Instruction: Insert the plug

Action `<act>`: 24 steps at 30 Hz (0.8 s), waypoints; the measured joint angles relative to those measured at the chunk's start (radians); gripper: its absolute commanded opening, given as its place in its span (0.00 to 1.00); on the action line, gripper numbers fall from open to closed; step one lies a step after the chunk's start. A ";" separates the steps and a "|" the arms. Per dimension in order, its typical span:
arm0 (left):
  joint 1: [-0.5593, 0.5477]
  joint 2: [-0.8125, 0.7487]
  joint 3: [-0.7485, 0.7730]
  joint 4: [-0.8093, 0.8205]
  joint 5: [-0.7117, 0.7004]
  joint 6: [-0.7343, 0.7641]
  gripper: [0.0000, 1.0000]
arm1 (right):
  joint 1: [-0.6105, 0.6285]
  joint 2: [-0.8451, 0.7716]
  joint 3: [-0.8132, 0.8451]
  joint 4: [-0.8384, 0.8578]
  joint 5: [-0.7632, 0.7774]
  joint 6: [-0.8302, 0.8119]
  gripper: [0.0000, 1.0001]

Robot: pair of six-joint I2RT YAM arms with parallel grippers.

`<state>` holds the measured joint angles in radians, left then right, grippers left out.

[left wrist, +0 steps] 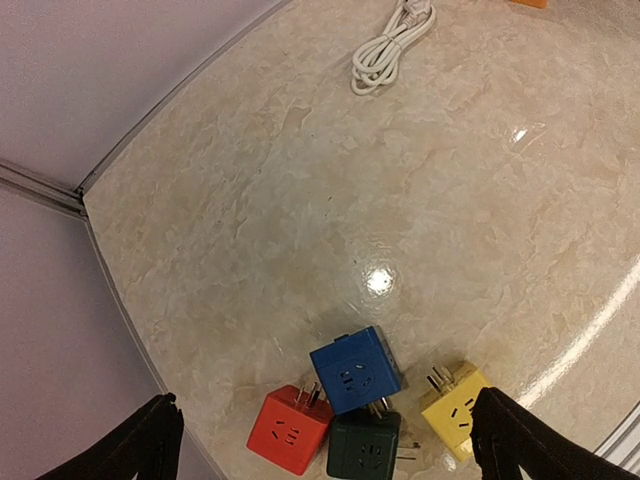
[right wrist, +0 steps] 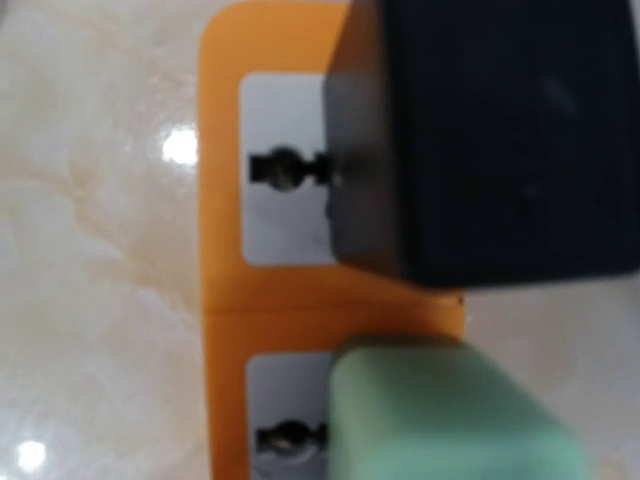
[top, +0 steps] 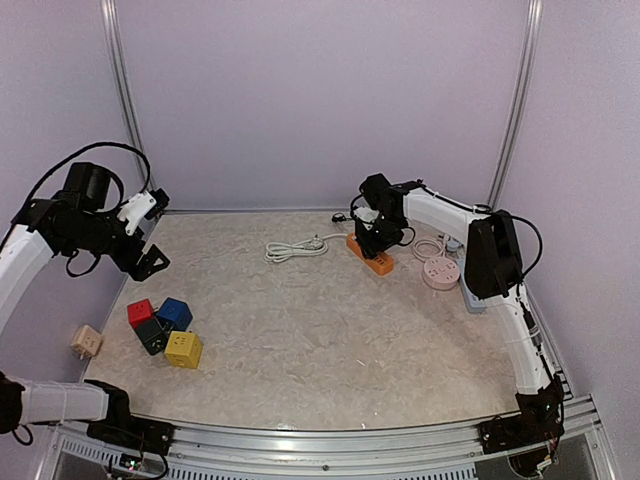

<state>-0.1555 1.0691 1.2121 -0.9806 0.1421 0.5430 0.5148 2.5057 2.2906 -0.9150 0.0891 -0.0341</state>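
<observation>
An orange power strip [top: 378, 262] lies at the back right of the table. My right gripper [top: 374, 236] is right over it. The right wrist view shows the strip [right wrist: 222, 260] very close, with two white sockets. A black plug body [right wrist: 490, 130] covers the right part of the upper socket. A blurred pale green part [right wrist: 450, 415] covers the lower socket. My right fingers are hidden there; the gripper is partly open. My left gripper [top: 153, 235] is open and empty, raised above the table's left side, also in the left wrist view [left wrist: 330, 440].
Red [left wrist: 290, 430], blue [left wrist: 355, 370], dark green [left wrist: 365, 450] and yellow [left wrist: 455, 408] socket cubes lie under my left gripper. A coiled white cable [top: 295, 247] lies mid-back. A pink round strip [top: 440, 272] sits right of the orange one. A beige cube [top: 86, 341] lies off the left edge.
</observation>
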 measured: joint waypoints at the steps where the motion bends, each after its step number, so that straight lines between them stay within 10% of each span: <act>1: 0.000 -0.002 0.000 -0.001 0.000 0.000 0.99 | 0.000 0.000 0.000 0.000 -0.002 -0.001 0.62; 7: 0.000 -0.010 0.000 -0.002 0.000 0.002 0.99 | 0.000 -0.009 -0.026 0.008 -0.023 -0.004 0.98; 10: 0.000 -0.011 0.000 -0.002 0.000 0.004 0.99 | 0.000 -0.035 -0.059 0.018 -0.025 -0.011 0.98; 24: 0.001 -0.011 0.000 -0.003 0.004 0.009 0.99 | 0.000 -0.155 -0.072 0.130 -0.020 -0.040 0.41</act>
<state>-0.1543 1.0584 1.2118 -0.9840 0.1459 0.5522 0.5144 2.3508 2.2185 -0.7849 0.0689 -0.0746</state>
